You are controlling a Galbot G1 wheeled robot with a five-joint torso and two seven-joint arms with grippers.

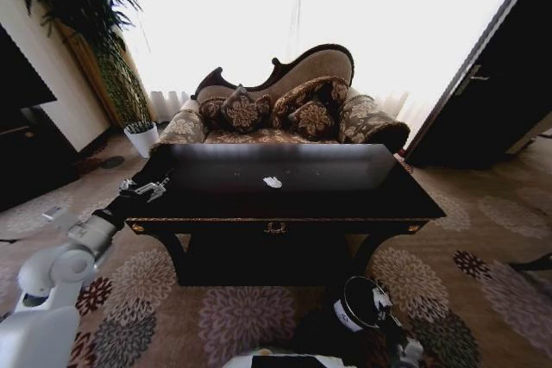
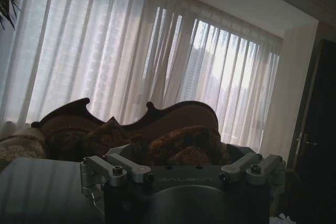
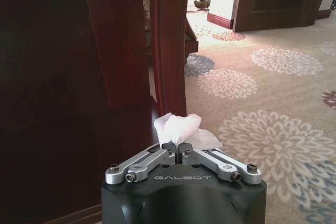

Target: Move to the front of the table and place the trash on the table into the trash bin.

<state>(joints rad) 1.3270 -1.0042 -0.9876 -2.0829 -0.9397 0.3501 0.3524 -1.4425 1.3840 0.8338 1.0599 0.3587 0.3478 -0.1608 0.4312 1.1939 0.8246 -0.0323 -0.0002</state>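
- Below the table's (image 1: 285, 204) front edge, the right gripper (image 3: 178, 153) pinches crumpled paper (image 3: 181, 129) near the bin (image 1: 362, 303); it should centre over the opening before letting go
- Left gripper (image 1: 147, 187) waits over the table's left end, fingers spread; another paper scrap (image 1: 272, 182) lies mid-table

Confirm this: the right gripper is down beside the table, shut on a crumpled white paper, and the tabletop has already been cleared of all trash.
Not quite. The right gripper is shut on the crumpled white paper beside the table, but the tabletop is not cleared: the head view shows one white paper scrap lying on it.
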